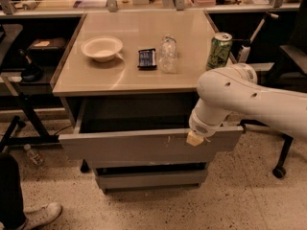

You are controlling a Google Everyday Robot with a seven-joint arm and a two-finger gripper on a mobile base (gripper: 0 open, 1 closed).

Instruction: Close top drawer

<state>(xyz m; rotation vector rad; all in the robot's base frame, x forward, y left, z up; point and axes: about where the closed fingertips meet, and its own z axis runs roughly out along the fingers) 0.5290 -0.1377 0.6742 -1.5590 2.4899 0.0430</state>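
1. Top drawer (144, 145): one wide grey front, pulled out from under the counter top (96, 83), its dark interior exposed. It sits at 6 o'clock of the counter surface and is not yet closed.
2. Gripper (194, 138): one pale tip at the end of the white arm (249, 97), touching the upper edge of the drawer front towards its 3 o'clock end. Judged to be set there so that a push towards 12 o'clock slides the drawer in. Whether the gripper is apart or together cannot be told.
3. Contact lies off-centre; the drawer may skew on its runners, so a straight, even push is judged advisable.
4. Lower drawer front (151, 178): one narrower grey front visible at 6 o'clock of the top drawer, shut.
5. Counter-top items, four in all, standing clear of the drawer's path: one white bowl (101, 48) at 9 o'clock, one dark packet (147, 58) and one clear plastic bottle (167, 54) side by side at centre, one green can (218, 51) at 3 o'clock.
6. Floor: one small bottle (34, 155) and one white shoe (36, 214), both at 8 o'clock, well apart from the drawer.
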